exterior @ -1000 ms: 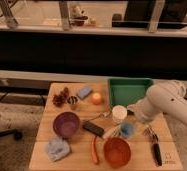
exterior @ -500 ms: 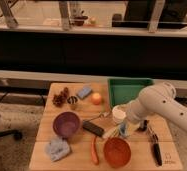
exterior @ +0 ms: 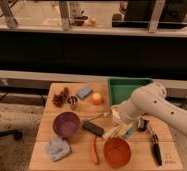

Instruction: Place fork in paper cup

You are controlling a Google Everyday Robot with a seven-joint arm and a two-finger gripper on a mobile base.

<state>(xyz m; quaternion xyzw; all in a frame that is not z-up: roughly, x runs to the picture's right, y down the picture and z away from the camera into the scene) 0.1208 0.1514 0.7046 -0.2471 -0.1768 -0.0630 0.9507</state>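
Note:
The thin silvery fork point(exterior: 100, 116) lies on the wooden table point(exterior: 44, 132), just right of the purple bowl and below the orange fruit. The white paper cup point(exterior: 116, 114) stands right of the fork, and the white arm largely covers it. That arm reaches in from the right. My gripper point(exterior: 113, 131) hangs low over the table just below the cup, right of the flat black bar. It is open with nothing in it, a short way down and to the right of the fork.
A green tray point(exterior: 129, 89) sits at the back right. Also on the table are a purple bowl point(exterior: 67, 124), orange bowl point(exterior: 117, 151), black bar point(exterior: 93, 128), small blue cup point(exterior: 131, 131), black-handled utensil point(exterior: 155, 146), red-orange stick point(exterior: 94, 150), grey cloth point(exterior: 57, 148), blue sponge point(exterior: 83, 92) and orange fruit point(exterior: 96, 98).
The arm has swung left and down from the table's right side, across the paper cup and blue cup. The gripper now hangs nearer the fork. Nothing on the table has moved.

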